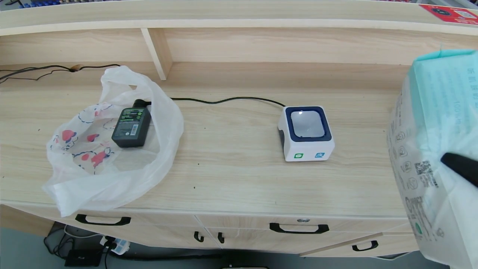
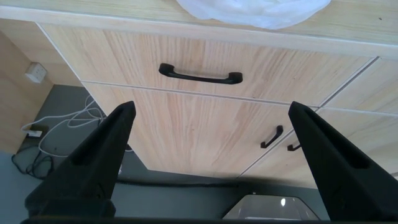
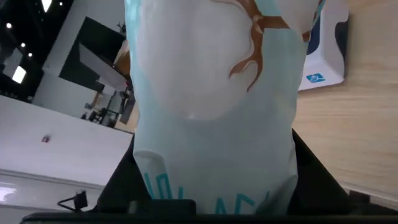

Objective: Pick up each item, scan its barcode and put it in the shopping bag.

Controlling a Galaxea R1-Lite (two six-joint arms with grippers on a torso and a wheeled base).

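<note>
A large white and teal tissue pack (image 1: 440, 149) hangs above the counter's right end, held up by my right gripper (image 1: 460, 167), which is shut on it; the same tissue pack (image 3: 211, 106) sits squeezed between the two black fingers (image 3: 124, 186) in the right wrist view. A white and blue barcode scanner (image 1: 306, 133) stands mid-counter, left of the pack. At the left lies an open white shopping bag (image 1: 108, 149) with a black bottle (image 1: 132, 126) inside. My left gripper (image 2: 211, 168) is open, in front of the drawers.
A black cable (image 1: 224, 100) runs from the scanner along the wooden counter (image 1: 231, 175) toward the bag. A raised shelf with a divider (image 1: 157, 52) backs the counter. Drawers with black handles (image 2: 200, 73) line the front.
</note>
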